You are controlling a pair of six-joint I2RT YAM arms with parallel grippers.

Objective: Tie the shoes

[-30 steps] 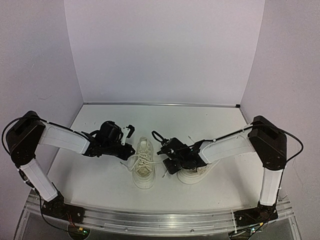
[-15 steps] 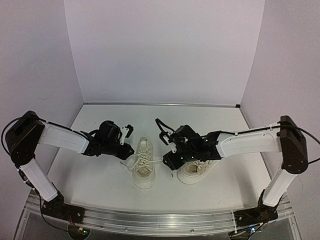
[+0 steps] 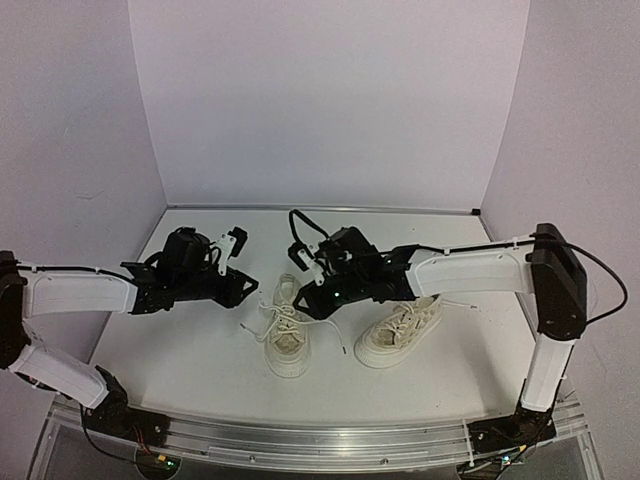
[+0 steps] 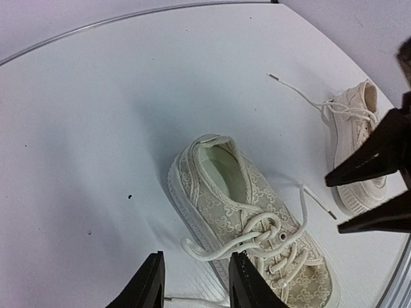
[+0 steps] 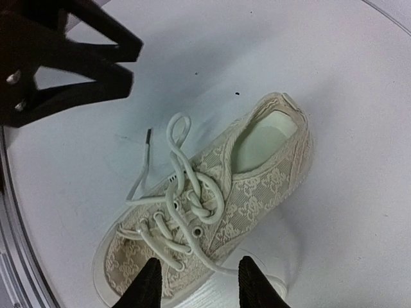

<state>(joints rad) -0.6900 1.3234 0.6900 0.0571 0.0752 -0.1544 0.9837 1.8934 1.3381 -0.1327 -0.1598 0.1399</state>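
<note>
Two cream shoes stand side by side, toes toward the arms. The left shoe (image 3: 287,335) (image 4: 247,215) (image 5: 225,192) has its white laces crossed in a loose knot (image 5: 205,196), with a loop (image 5: 178,128) lying off its side. The right shoe (image 3: 400,330) (image 4: 356,125) has loose laces trailing on the table. My left gripper (image 3: 243,286) (image 4: 196,285) is open just left of the left shoe, a lace loop (image 4: 199,250) lying between its fingers, untouched. My right gripper (image 3: 305,300) (image 5: 200,285) hangs open over the left shoe's right side, holding nothing.
The white table (image 3: 200,350) is walled at the back and both sides, with a metal rail (image 3: 320,435) at the near edge. A lace end of the right shoe (image 4: 292,86) stretches toward the back. Only the right gripper is over the left shoe; the left one is off to its left.
The right gripper left the right shoe and moved left and back over the left shoe, jaws narrowing. The left arm drew back to the left and its jaws opened.
</note>
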